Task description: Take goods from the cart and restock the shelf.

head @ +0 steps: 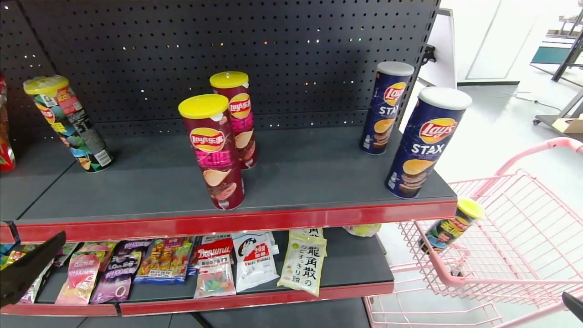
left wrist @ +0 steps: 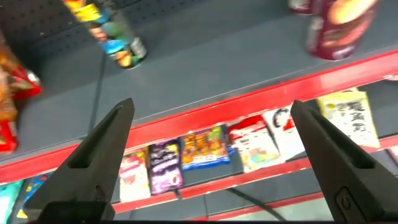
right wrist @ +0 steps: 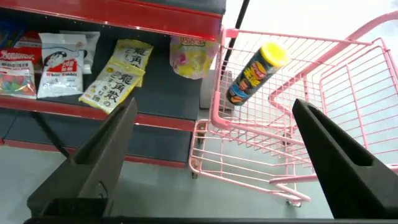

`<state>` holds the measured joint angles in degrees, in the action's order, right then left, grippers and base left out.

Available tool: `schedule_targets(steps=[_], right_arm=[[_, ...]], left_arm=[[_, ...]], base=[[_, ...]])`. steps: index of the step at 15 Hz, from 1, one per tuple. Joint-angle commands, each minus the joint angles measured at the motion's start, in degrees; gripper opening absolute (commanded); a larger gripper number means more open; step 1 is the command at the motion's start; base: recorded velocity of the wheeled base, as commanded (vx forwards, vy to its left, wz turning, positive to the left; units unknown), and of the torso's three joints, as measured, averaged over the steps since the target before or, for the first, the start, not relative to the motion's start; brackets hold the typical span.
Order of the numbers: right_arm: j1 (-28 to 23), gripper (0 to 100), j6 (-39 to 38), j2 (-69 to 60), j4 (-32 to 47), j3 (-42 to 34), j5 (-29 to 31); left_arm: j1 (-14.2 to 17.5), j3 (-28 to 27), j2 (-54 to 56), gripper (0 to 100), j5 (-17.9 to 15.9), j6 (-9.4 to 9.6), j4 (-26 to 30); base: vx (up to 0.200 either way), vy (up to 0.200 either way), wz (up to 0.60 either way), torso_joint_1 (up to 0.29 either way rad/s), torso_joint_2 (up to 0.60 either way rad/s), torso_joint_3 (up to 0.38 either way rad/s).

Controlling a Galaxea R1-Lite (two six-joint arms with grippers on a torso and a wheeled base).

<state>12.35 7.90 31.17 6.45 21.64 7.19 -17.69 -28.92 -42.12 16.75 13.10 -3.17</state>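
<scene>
Right gripper open near cart; can inside.

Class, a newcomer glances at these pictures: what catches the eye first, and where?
Two maroon crisp tubes with yellow lids stand midway along the upper shelf, and two navy tubes stand at its right end. To its right, a pink cart holds one tilted yellow-lidded tube.

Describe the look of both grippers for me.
The left gripper and right gripper look alike: matte black, each with two long flat fingers tapering to wedge tips. Their surfaces are plain; one left finger has a small moulded outline near its base.
</scene>
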Motion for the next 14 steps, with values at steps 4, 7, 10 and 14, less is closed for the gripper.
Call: schedule_targets(steps=[4,7,10,14], right_arm=[[0.04,100,0.01,0.82,-0.12,-0.11,-0.07],[0.04,100,0.01,1.08,-0.12,-0.28,-0.07],[0.04,100,0.01,1.17,-0.21,-0.37,-0.78],[0.04,100,0.01,1.88,-0.47,-0.37,-0.86]], left_arm=[[0.02,0.18,0.81,100,-0.14,-0.01,0.01],[-0.15,0.44,2.04,100,-3.21,1.13,0.09],[-0.15,1.05,3.53,100,-8.75,3.24,0.18],[-0.15,1.14,3.62,100,-10.51,3.24,0.18]], base=[[0.0,-0.1,0.0,0.001,0.0,0.001],[0.0,0.0,-0.4,0.0,0.0,0.0],[0.0,0.0,-0.6,0.009,0.0,0.004],[0.0,0.0,-0.6,0.0,0.0,0.002]])
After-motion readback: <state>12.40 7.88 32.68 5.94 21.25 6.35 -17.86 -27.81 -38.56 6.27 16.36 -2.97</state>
